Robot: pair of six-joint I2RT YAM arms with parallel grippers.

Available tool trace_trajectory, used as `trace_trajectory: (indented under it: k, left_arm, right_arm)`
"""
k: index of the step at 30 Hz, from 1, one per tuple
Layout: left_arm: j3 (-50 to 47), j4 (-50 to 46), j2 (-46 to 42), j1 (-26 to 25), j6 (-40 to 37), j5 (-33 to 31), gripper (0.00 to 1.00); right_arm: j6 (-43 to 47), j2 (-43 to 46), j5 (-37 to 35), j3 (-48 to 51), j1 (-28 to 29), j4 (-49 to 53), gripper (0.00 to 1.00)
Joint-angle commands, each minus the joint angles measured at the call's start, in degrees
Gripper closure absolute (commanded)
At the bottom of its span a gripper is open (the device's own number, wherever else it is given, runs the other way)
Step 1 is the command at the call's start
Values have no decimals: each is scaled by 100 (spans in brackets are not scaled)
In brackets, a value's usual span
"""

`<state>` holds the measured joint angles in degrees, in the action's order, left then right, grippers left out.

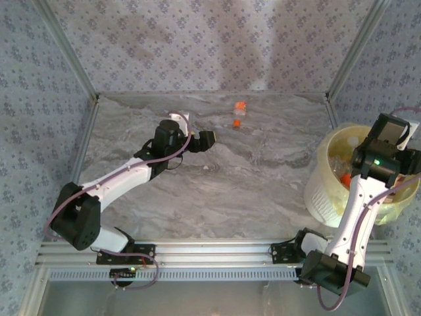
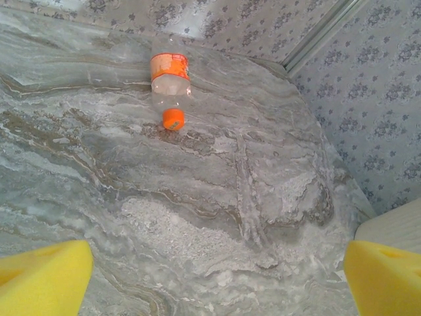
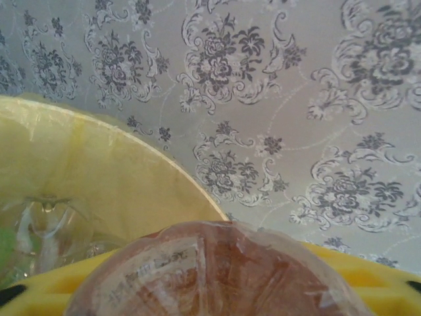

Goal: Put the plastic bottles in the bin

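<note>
The left claw (image 1: 204, 139) gapes open mid-table, an orange-labelled bottle (image 2: 170, 82) lying farther back. The right claw (image 1: 365, 161) hangs over the bin (image 1: 320, 194) at right, a red-labelled bottle (image 3: 210, 270) between its fingers (image 3: 378, 266); gripped or loose, I cannot tell.

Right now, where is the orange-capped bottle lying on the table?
In the top view the orange-capped bottle lies near the far wall, about mid-table, just beyond the left tool, far from the bin.
</note>
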<state>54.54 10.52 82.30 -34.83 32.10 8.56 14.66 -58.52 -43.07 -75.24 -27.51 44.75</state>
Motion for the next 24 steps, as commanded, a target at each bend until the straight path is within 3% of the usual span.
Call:
trace_trajectory:
  k: [1,5,14,20,24]
  left_arm:
    - [153,106,112,34,113,126,2]
    - [147,99,86,37,121,121,2]
    - [62,97,32,46,205,40,2]
    - [-137,106,-109,74,277,-246,2]
    - [-254,107,-266,136,379,-467,2]
  right_arm:
    - [284,-70,-302,109,-44,-443,27]
    - [119,-35,-209,7,0,-317,0]
    - [-401,-30,141,-557,449,415,0]
    - [-1133,-67,798,-1170,1401,893,0]
    - [-1634,-141,1198,-1376,2378,783,0]
